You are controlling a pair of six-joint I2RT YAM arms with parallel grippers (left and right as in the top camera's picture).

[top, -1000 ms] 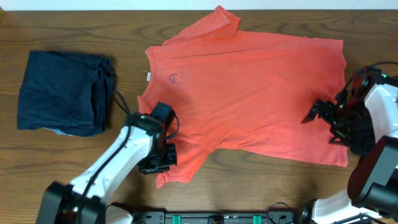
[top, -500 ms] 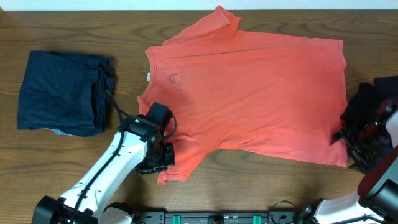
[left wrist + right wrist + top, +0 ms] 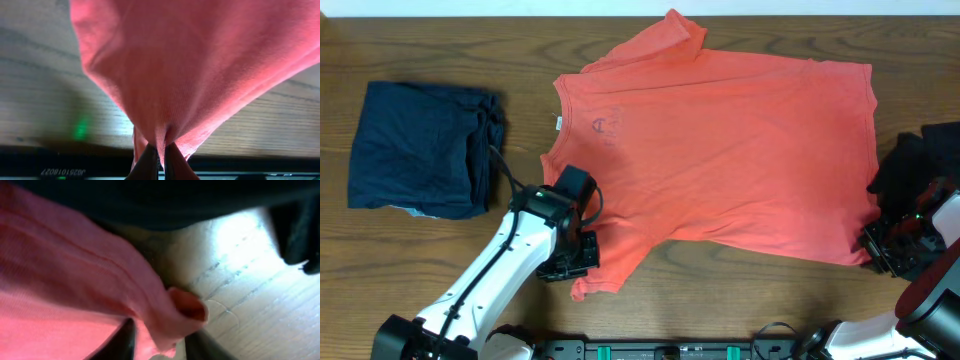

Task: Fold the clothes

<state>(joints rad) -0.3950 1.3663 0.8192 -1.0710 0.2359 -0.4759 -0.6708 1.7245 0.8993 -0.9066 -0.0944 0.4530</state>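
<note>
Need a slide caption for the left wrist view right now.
Left gripper pinched shut on a bunched fold of the coral-red T-shirt, wooden table behind it.

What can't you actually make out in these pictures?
- Black garment: blurred in the right wrist view, and cut off at the right edge of the overhead view.
- Right gripper: still closing in the right wrist view, so I can't yet tell whether it will grip the hem of the T-shirt.
- Mark near the T-shirt's collar: too faint in the overhead view to read.
</note>
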